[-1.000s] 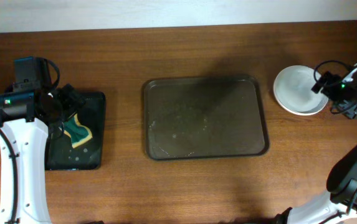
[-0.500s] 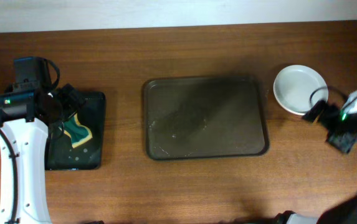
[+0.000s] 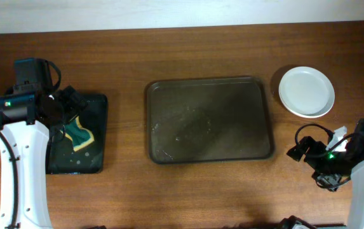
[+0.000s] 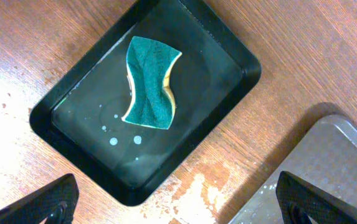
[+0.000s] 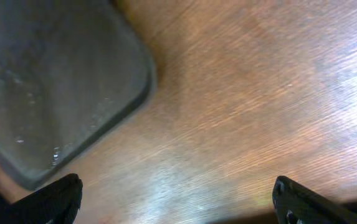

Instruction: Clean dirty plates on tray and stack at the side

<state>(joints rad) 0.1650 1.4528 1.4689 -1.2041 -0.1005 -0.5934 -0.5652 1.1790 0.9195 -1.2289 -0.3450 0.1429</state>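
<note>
White plates [image 3: 306, 91] sit stacked on the wooden table to the right of the large dark brown tray [image 3: 209, 120]; I cannot tell how many are in the stack. The tray holds no plates, only water drops; its corner shows in the left wrist view [image 4: 328, 174] and the right wrist view [image 5: 47, 81]. My right gripper [image 3: 298, 152] is open and empty over bare table at the tray's front right corner, below the plates. My left gripper [image 3: 74, 105] is open and empty above the small black tray.
A small black tray [image 3: 77, 135] at the left holds a green and yellow sponge [image 3: 78, 135], also seen in the left wrist view [image 4: 150, 81] lying in shallow water. A worn patch [image 4: 200, 186] marks the wood between the two trays.
My right arm has drawn back from the plates toward the table's front, ending near the tray's front right corner. The plates stay where they were. The left arm has not moved.
</note>
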